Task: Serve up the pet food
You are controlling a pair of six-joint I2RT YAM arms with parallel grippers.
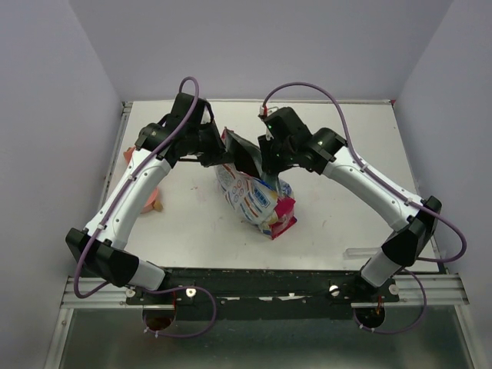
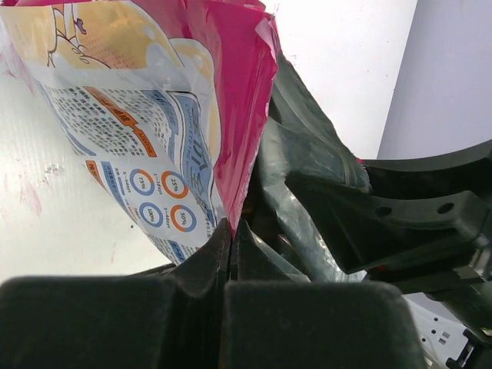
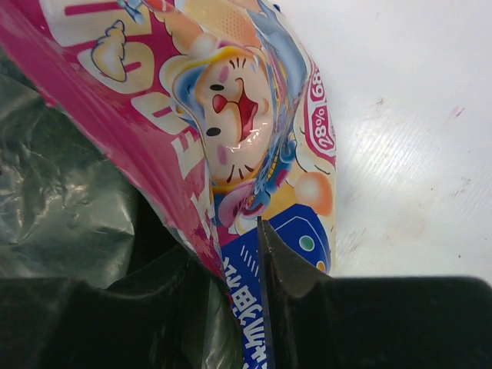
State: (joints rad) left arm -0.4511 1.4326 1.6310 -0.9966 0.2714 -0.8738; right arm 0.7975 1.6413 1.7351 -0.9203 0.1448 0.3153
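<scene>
Bag (image 1: 257, 201): glossy pink, white and blue pouch, base on the white table (image 1: 346, 207), mouth open at the top. I cannot tell whether it stands fully upright or leans.
Pet food: no pellets visible in any view. Only the dark lining inside the bag mouth shows.
Left gripper (image 1: 217, 156), overhead: at the bag's left rim. The fingers are not resolved here.
Left gripper, wrist view (image 2: 232, 229): jaws pressed together with the pink rim edge pinched between them. The bag's printed panel with small circles lies to one side, the dark lining to the other.
Right gripper (image 1: 269, 165), overhead: at the bag's right rim, opposite the left gripper, with the mouth spread between the two.
Right gripper, wrist view (image 3: 240, 257): jaws partly open at the bag's front wall. A blue printed strip runs down beside one of the fingers (image 3: 270, 254), and a cartoon animal face sits above the jaws.
Overhead only: salmon-pink bowl (image 1: 157, 201) left of the bag, well apart from it, partly under the left arm.
Wrist views only: the pinch contact on the bag film.
</scene>
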